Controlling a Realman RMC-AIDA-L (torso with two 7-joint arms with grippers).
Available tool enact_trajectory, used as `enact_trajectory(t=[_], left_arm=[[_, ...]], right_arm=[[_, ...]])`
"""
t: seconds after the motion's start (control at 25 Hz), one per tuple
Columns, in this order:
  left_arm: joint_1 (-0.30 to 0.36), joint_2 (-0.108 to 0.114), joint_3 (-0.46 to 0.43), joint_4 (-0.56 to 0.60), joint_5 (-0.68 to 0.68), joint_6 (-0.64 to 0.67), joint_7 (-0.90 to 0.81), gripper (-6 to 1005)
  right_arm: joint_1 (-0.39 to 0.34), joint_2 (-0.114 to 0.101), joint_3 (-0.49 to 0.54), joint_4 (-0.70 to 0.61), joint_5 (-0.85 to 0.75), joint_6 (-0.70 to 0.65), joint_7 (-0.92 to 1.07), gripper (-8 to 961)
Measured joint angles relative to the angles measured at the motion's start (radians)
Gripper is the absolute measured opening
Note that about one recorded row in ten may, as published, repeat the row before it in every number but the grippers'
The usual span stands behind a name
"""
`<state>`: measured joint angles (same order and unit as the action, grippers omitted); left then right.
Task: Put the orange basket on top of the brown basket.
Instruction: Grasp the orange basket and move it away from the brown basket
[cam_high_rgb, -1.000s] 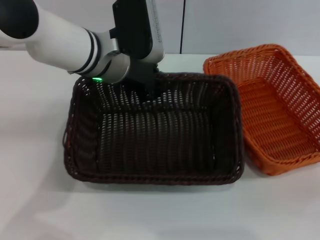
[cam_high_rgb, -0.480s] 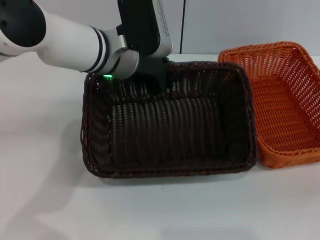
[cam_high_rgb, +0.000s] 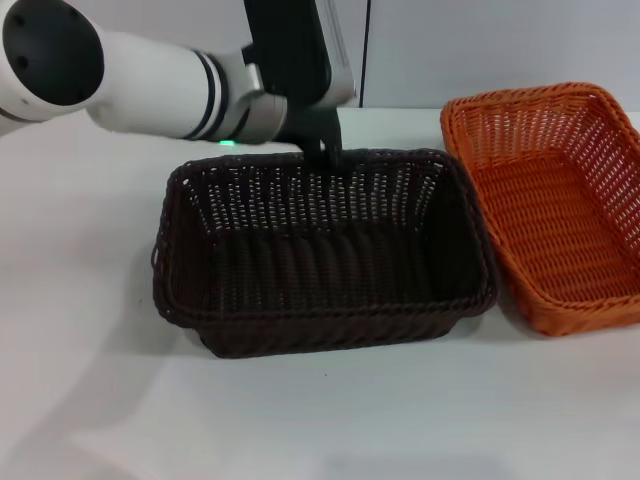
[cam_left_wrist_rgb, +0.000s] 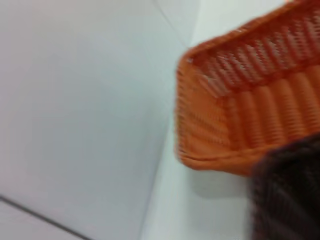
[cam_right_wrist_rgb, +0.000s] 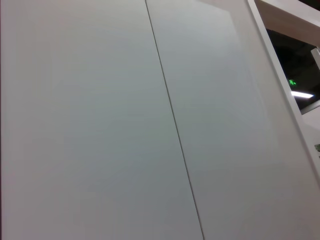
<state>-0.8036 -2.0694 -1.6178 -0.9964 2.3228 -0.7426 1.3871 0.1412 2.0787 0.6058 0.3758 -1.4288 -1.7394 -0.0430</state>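
Observation:
The brown basket (cam_high_rgb: 325, 255) stands at the table's middle, with the inside of its far wall and the outside of its near wall showing. My left gripper (cam_high_rgb: 325, 150) is at the middle of its far rim and letting go of that rim. The orange basket (cam_high_rgb: 555, 200) sits on the table just right of the brown one, close to its right rim. The left wrist view shows a corner of the orange basket (cam_left_wrist_rgb: 235, 115) and a dark edge of the brown basket (cam_left_wrist_rgb: 290, 195). My right gripper is out of view.
The white table (cam_high_rgb: 90, 380) runs to the left and front of the baskets. A grey panelled wall (cam_high_rgb: 480, 50) stands behind the table. The right wrist view shows wall panels (cam_right_wrist_rgb: 100, 120) and a dark opening at the upper right.
My left gripper has carried the brown basket to the right and back, pushing the orange basket right. The brown basket then went from tilted towards me to nearly level.

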Motion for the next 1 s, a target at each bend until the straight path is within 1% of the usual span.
enact_trajectory(t=[0.08, 0.2, 0.24, 0.32, 0.4, 0.44, 0.48, 0.52, 0.56, 0.6, 0.64, 0.68, 0.76, 0.8, 0.84, 0.88, 0.96, 1.0], left_arm=[[0.027, -0.001, 0.006, -0.038, -0.021, 0.087, -0.001, 625], [0.117, 0.001, 0.070, -0.135, -0.106, 0.333, -0.001, 705], [0.165, 0.002, 0.123, -0.178, -0.153, 0.496, -0.001, 731], [0.225, 0.006, 0.206, -0.225, -0.190, 0.748, -0.007, 782], [0.276, 0.006, 0.311, -0.245, -0.189, 1.037, -0.044, 782], [0.320, 0.007, 0.429, -0.232, -0.143, 1.359, -0.144, 782], [0.320, 0.007, 0.429, -0.232, -0.143, 1.359, -0.144, 782], [0.340, 0.007, 0.471, -0.217, -0.105, 1.495, -0.213, 782], [0.340, 0.007, 0.471, -0.217, -0.105, 1.495, -0.213, 782], [0.388, 0.007, 0.513, -0.159, -0.002, 1.719, -0.425, 782], [0.431, 0.008, 0.515, -0.090, 0.090, 1.840, -0.625, 782], [0.431, 0.008, 0.515, -0.090, 0.090, 1.840, -0.625, 782], [0.465, 0.008, 0.502, -0.008, 0.150, 1.889, -0.777, 782], [0.479, 0.009, 0.491, 0.042, 0.165, 1.899, -0.844, 782], [0.504, 0.008, 0.464, 0.157, 0.169, 1.912, -0.956, 782], [0.504, 0.008, 0.464, 0.157, 0.169, 1.912, -0.956, 781], [0.525, 0.006, 0.433, 0.258, 0.164, 1.915, -1.021, 781], [0.535, 0.006, 0.421, 0.290, 0.164, 1.915, -1.050, 781]], right_arm=[[0.000, 0.000, 0.000, 0.000, 0.001, 0.000, 0.000, 784], [-0.001, 0.000, 0.000, 0.001, 0.002, 0.000, 0.000, 784], [-0.001, 0.000, 0.000, 0.000, 0.003, 0.000, 0.000, 784], [0.000, 0.000, 0.000, -0.001, 0.003, 0.000, 0.000, 784], [0.002, 0.000, 0.000, 0.001, 0.003, 0.000, 0.000, 784], [0.007, 0.000, 0.000, 0.003, 0.003, 0.000, 0.000, 784], [0.007, 0.000, 0.000, 0.003, 0.003, 0.000, 0.000, 784], [0.011, 0.000, 0.000, 0.003, 0.003, 0.000, 0.000, 785], [0.014, 0.000, 0.000, 0.002, 0.003, 0.001, 0.000, 785], [0.019, 0.000, 0.000, 0.002, 0.003, 0.001, 0.000, 785], [0.027, 0.000, -0.001, 0.004, -0.004, -0.007, 0.008, 785], [0.027, 0.000, -0.001, 0.004, -0.004, -0.007, 0.008, 785], [0.033, 0.001, -0.002, -0.001, -0.030, -0.039, 0.059, 785], [0.036, 0.001, -0.003, -0.006, -0.050, -0.058, 0.093, 785], [0.045, -0.001, -0.005, -0.035, -0.124, -0.105, 0.194, 785], [0.045, -0.001, -0.005, -0.035, -0.124, -0.105, 0.194, 785], [0.066, -0.005, -0.005, -0.082, -0.219, -0.154, 0.252, 785], [0.084, -0.007, -0.004, -0.115, -0.276, -0.186, 0.264, 785]])
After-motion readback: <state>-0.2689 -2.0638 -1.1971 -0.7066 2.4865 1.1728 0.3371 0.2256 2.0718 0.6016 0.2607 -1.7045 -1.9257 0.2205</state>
